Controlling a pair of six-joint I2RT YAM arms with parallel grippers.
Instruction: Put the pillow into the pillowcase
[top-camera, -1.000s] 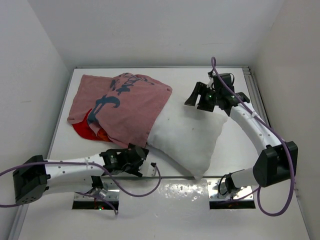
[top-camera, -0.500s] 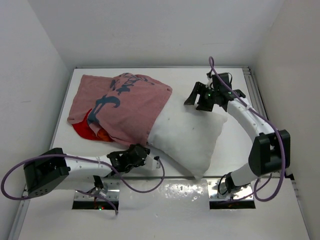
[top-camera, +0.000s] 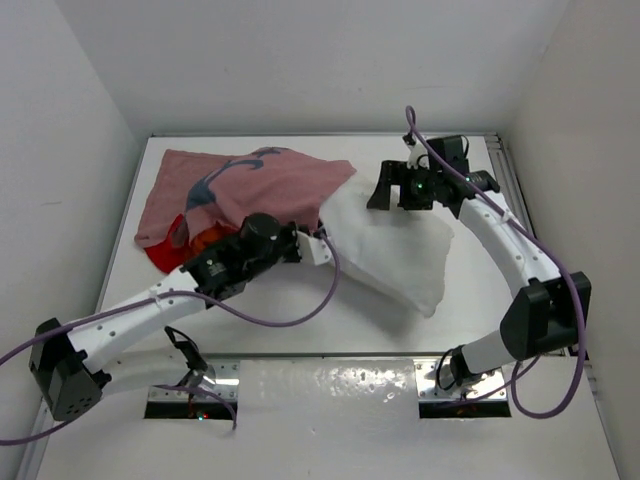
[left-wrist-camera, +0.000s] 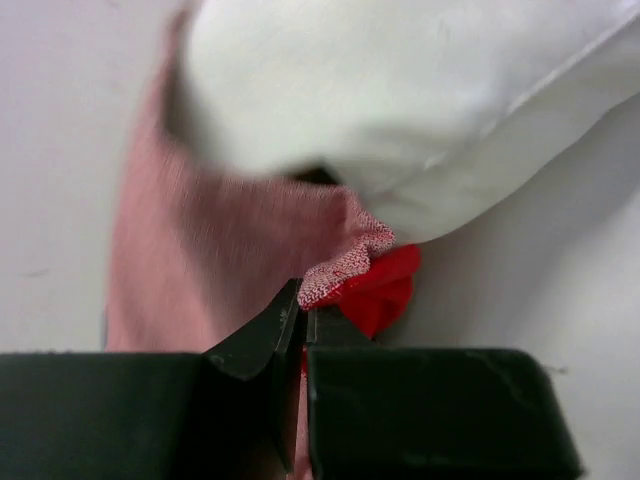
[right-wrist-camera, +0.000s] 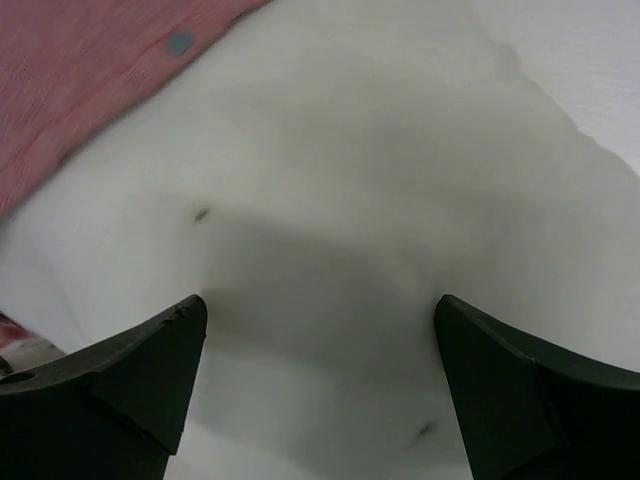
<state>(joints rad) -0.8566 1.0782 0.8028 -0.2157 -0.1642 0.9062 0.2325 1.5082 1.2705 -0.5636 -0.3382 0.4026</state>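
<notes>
The white pillow (top-camera: 392, 248) lies at the table's middle right, its left end tucked under the pillowcase (top-camera: 245, 182), a red-pink cover spread to the left. My left gripper (top-camera: 306, 245) is at the cover's near edge beside the pillow. In the left wrist view it (left-wrist-camera: 303, 312) is shut on a fold of the pillowcase (left-wrist-camera: 200, 250), with the pillow (left-wrist-camera: 380, 100) just above. My right gripper (top-camera: 383, 194) hangs open over the pillow's far end. Its fingers straddle bare pillow (right-wrist-camera: 350, 200) around the gripper's middle (right-wrist-camera: 320, 305), and the pillowcase (right-wrist-camera: 90, 90) shows at top left.
White walls (top-camera: 60, 150) close in the table (top-camera: 480, 300) on the left, back and right. Purple cables (top-camera: 300, 315) trail from both arms. Two metal base plates (top-camera: 190, 400) sit at the near edge.
My left arm swung from the near edge up to the pillowcase's opening and shut on its edge. The pillow's near corner shifted away from the front edge. My right gripper opened wider.
</notes>
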